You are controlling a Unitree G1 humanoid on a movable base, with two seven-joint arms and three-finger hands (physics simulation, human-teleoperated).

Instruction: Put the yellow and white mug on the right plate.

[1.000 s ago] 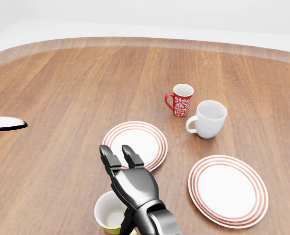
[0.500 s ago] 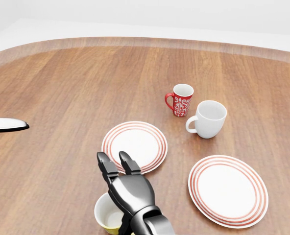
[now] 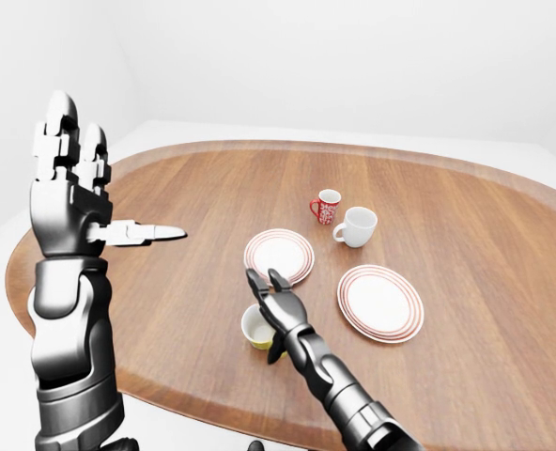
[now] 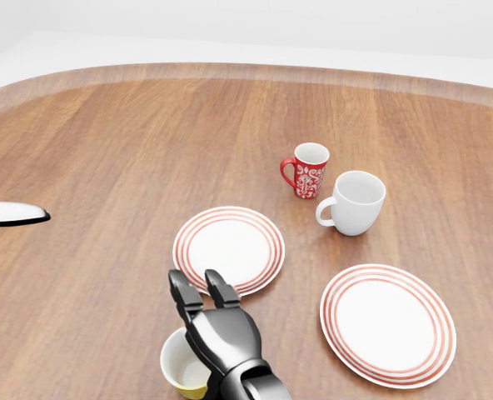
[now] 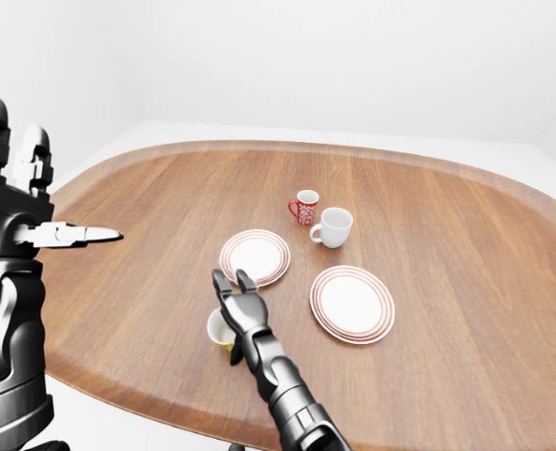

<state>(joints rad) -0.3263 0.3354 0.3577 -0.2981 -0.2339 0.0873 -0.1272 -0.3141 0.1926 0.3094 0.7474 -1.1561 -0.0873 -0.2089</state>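
Observation:
The yellow and white mug (image 4: 182, 367) stands upright near the bottom of the head view, white inside and yellow outside. My right hand (image 4: 194, 279) lies over its right side with the fingers stretched out flat and open, closed round nothing. The palm hides part of the mug's rim. The right plate (image 4: 388, 323), white with red rings, lies bare to the right of the mug. My left hand (image 3: 109, 178) is raised high at the left of the left-eye view, open and holding nothing. Only its thumb tip (image 4: 13, 214) shows in the head view.
A second red-ringed plate (image 4: 228, 248) lies partly under the right hand's fingertips. A red patterned mug (image 4: 307, 171) and a plain white mug (image 4: 356, 202) stand above the right plate. The wooden table's near edge (image 3: 193, 399) runs close below the yellow mug.
My right hand has drawn back toward the bottom of the head view, lower over the yellow mug, with the fingertips still over the left plate's near rim. The mug and the left hand have not moved.

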